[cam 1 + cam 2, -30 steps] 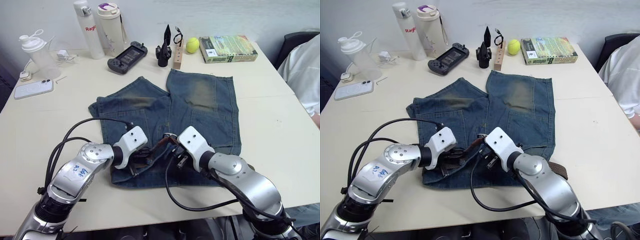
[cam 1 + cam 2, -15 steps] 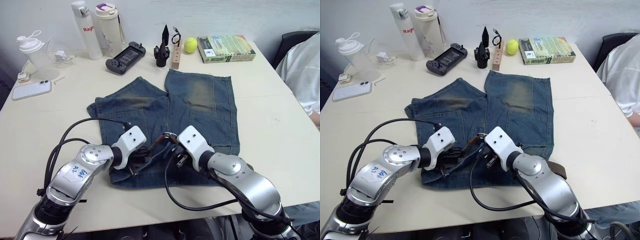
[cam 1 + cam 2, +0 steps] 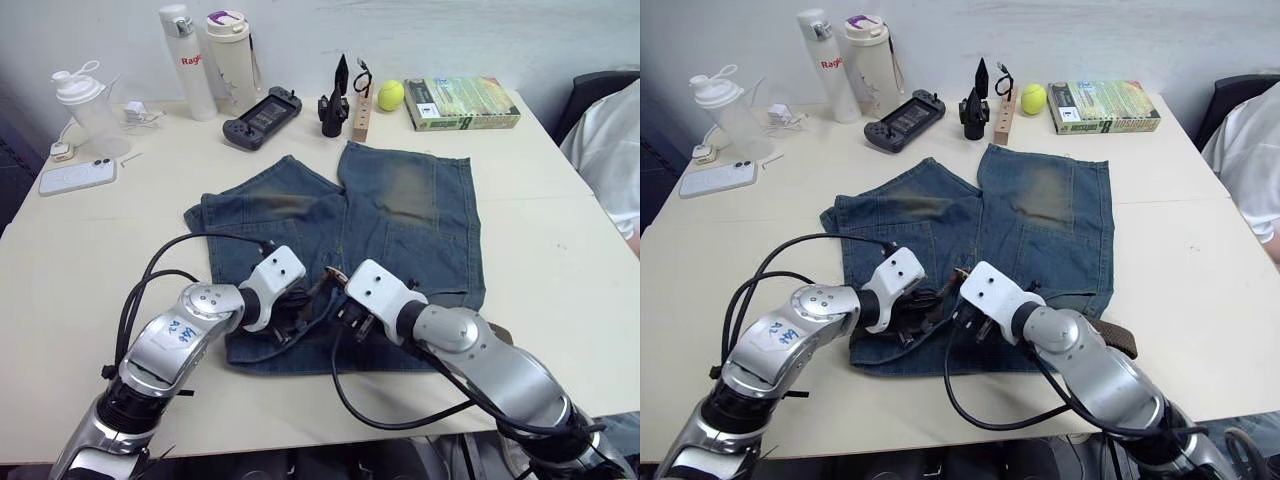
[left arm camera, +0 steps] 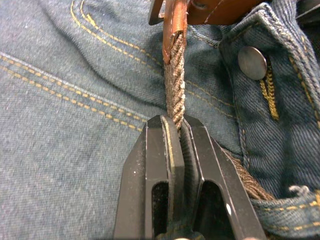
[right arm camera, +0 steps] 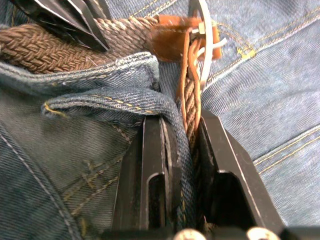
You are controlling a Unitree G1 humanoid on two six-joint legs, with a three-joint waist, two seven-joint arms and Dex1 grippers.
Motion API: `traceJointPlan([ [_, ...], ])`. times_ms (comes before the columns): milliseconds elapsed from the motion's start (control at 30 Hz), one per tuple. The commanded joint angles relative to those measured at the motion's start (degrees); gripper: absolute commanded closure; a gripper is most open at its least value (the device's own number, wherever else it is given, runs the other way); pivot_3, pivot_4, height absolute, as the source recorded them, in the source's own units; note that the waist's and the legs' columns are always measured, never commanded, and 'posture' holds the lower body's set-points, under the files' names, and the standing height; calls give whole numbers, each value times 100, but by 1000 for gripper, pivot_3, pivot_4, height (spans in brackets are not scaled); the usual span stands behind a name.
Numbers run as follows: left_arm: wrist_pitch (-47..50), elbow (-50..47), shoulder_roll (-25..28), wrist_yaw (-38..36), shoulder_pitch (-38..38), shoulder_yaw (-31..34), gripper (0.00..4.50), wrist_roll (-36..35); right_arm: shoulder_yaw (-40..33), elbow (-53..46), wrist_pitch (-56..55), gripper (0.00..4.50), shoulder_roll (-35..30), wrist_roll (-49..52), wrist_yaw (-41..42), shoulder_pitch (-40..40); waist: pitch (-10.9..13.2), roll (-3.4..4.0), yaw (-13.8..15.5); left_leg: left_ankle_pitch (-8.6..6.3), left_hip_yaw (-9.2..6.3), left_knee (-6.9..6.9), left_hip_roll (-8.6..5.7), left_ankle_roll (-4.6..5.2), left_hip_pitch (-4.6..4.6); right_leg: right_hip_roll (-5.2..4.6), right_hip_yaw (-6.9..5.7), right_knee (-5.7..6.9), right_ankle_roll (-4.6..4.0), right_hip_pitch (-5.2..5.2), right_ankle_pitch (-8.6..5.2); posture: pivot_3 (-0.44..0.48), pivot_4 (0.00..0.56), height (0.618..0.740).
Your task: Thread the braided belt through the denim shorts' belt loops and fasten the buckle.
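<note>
The denim shorts (image 3: 400, 200) lie flat on the table, waistband towards me. Both grippers meet at the middle of the waistband. My left gripper (image 4: 180, 125) is shut on the braided belt (image 4: 174, 90), just behind its tan leather end, beside the shorts' metal button (image 4: 251, 62). My right gripper (image 5: 181, 125) is shut on the belt together with a fold of the waistband, close below the silver buckle (image 5: 204, 30). The left gripper's fingertips (image 5: 75, 20) touch the belt beside it. A dark stretch of belt (image 3: 1118, 338) pokes out from the waistband at the right. The belt loops are hidden.
At the table's far edge stand two bottles (image 3: 185, 45), a shaker (image 3: 85, 100), a game controller (image 3: 262, 103), a black holder (image 3: 333, 105), a tennis ball (image 3: 391, 94) and a book (image 3: 462, 101). A phone (image 3: 77, 176) lies far left. A person's white sleeve (image 3: 610, 150) is at the right.
The whole picture has shifted with the camera. Both grippers stay at the waistband's middle, holding as before, perhaps a little closer together.
</note>
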Motion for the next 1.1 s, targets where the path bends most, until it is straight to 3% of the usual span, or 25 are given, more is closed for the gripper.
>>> traceJointPlan([
  [33,-203,355,-269,74,-20,-311,4500,129,488,133,-602,4378,-214,-73,455,-277,-2,0,20,0,0,1,-1,1,0,-1,-1,0,0,0,0,0,150,717],
  [433,-1243,524,-755,23,330,-136,4500,187,548,348,-1287,4378,-545,-261,1054,-31,-11,-13,28,0,-15,4,-5,7,3,-43,-28,-9,2,21,1,0,150,717],
  [500,-1378,586,-766,-14,315,-186,4500,222,513,334,-1353,3317,-554,-313,1059,16,-11,-13,30,0,-15,4,-5,7,3,-45,-32,-9,2,21,1,0,150,717],
  [633,-1518,670,-773,-60,310,-231,4500,273,285,239,-1344,1857,-528,-293,1113,171,-11,-13,33,0,-23,4,-8,7,5,-51,-48,-14,2,32,1,0,150,717],
  [767,-1642,725,-739,-121,315,-305,4500,356,-366,-20,-1086,38,-349,24,1198,392,-11,-13,35,-1,-28,4,-9,9,3,-55,-53,-20,2,36,1,0,150,717],
  [933,-1711,779,-746,-188,302,-348,4500,411,-1823,-541,-345,38,-486,922,1744,367,-10,-13,47,-4,-35,4,-11,14,2,-60,-58,-25,4,42,2,0,150,717],
  [1100,-1748,836,-758,-225,275,-374,4500,453,-2940,-456,173,38,-732,1775,2251,-94,-10,-12,42,-11,-39,3,-12,23,3,-64,-59,-39,10,51,5,0,150,717],
])
